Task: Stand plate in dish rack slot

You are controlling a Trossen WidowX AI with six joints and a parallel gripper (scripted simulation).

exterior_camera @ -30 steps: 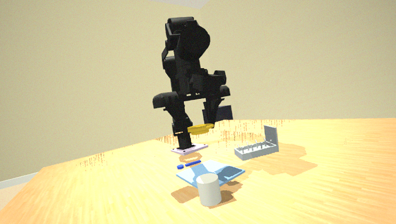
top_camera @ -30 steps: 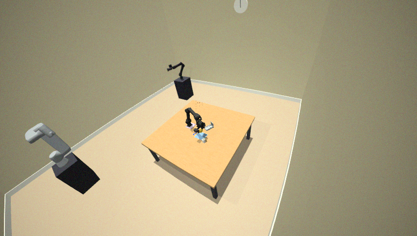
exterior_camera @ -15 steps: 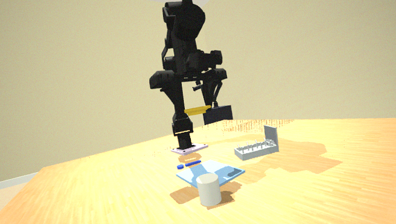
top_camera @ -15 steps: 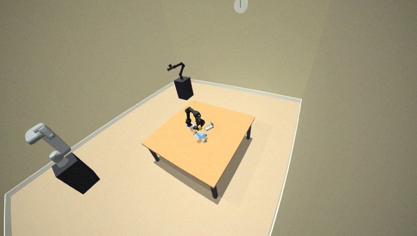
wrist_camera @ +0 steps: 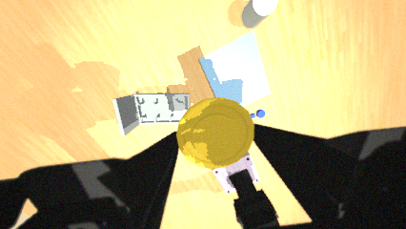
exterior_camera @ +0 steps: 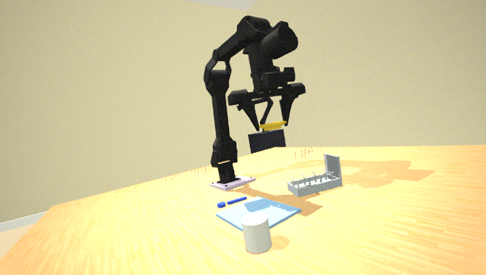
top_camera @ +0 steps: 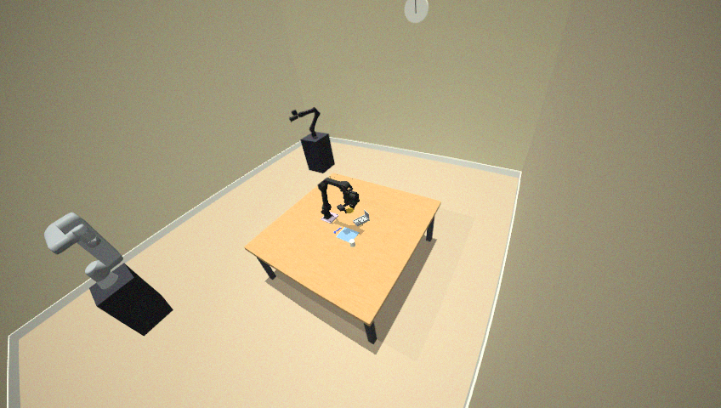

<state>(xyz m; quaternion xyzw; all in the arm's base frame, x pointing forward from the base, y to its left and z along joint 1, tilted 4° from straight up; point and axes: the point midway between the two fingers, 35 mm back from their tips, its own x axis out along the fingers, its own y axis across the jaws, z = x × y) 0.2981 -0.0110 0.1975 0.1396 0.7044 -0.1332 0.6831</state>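
Grey arm (top_camera: 83, 235), left of the claw (top_camera: 349, 208) (exterior_camera: 272, 127) (wrist_camera: 215, 132) and well apart, shows only in the top view. Exterior gives the plate (top_camera: 349, 211) (exterior_camera: 272, 125) (wrist_camera: 215, 134) nearly edge-on; wrist shows its round face. Below the claw in the exterior view, left to right: blue disc (exterior_camera: 221, 204) (wrist_camera: 260, 114), blue bar (exterior_camera: 236, 200) (wrist_camera: 253, 115), mat (top_camera: 347, 235) (exterior_camera: 277, 213) (wrist_camera: 240, 67), white cup (top_camera: 352, 243) (exterior_camera: 256, 233) (wrist_camera: 257, 13), then the rack (top_camera: 362, 222) (exterior_camera: 313, 187) (wrist_camera: 127, 114), with a tall panel upright at its right end. Fingers spread wide, the claw pinches the plate by opposite edges, roughly flat, above the table (top_camera: 364, 283) (exterior_camera: 414, 220) (wrist_camera: 324, 57).
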